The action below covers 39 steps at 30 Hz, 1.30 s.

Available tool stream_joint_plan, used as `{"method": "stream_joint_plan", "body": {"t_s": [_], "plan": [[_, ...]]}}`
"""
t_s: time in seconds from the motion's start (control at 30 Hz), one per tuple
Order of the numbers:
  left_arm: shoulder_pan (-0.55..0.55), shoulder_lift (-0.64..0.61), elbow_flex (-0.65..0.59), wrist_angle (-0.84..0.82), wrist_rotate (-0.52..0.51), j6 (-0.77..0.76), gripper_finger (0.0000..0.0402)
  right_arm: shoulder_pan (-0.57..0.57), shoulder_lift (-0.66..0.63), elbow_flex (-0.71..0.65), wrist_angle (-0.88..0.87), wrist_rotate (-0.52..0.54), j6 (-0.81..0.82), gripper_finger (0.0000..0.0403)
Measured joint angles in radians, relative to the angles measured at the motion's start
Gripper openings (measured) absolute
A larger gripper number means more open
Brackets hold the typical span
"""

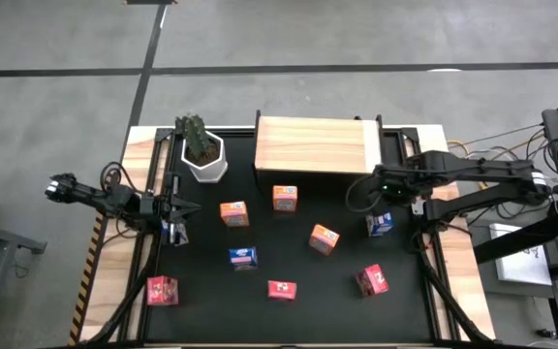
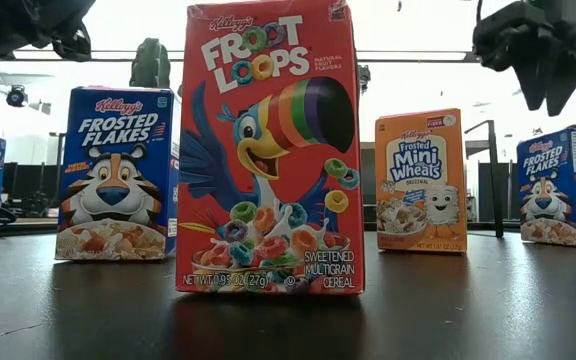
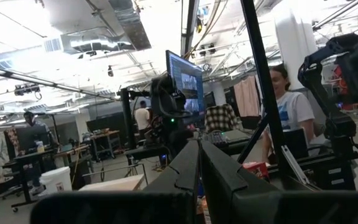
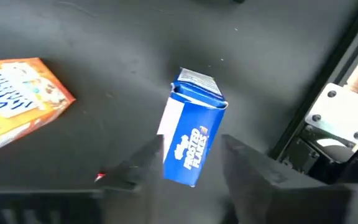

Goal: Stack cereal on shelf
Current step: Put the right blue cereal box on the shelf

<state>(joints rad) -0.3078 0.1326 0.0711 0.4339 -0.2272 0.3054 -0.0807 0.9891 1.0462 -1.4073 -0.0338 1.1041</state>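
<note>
— Where's the right gripper at?

— Hanging over the right side of the black mat, right above a blue Frosted Flakes box. The fingers stand apart, still above that box. They don't press it.

— And the left one?

— The left gripper sits at the mat's left edge, fingers pressed together, gripping nothing. There's a blue box just beside it.

— The shelf?

— The wooden shelf is at the back of the mat, top bare. A white pot with a plant stands to its left.

— The rest of the cereal?

— Scattered upright on the mat: three orange boxes in front of the shelf, another blue one mid-mat, and three red Froot Loops boxes along the near side. A person in a white shirt sits beyond the table.
</note>
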Motion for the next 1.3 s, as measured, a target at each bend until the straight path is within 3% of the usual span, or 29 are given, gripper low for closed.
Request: {"method": "stream_joint_plan", "body": {"t_s": [0.23,0.5,0.8,1.3], "plan": [[0.0,0.0,0.0,0.0,0.0,0.0,0.0,0.0,0.05,-0.014,0.007,0.007,-0.003,0.0266],[0.0,0.0,0.0,0.0,0.0,0.0,0.0,0.0,0.11,-0.027,0.013,0.007,-0.003,0.0299],[0.0,0.0,0.0,0.0,0.0,0.0,0.0,0.036,0.168,-0.047,0.052,0.045,0.06,0.0281],[0.0,0.0,0.0,-0.005,0.0,0.0,0.0,0.085,0.23,-0.048,0.08,0.09,0.109,0.018]]}}
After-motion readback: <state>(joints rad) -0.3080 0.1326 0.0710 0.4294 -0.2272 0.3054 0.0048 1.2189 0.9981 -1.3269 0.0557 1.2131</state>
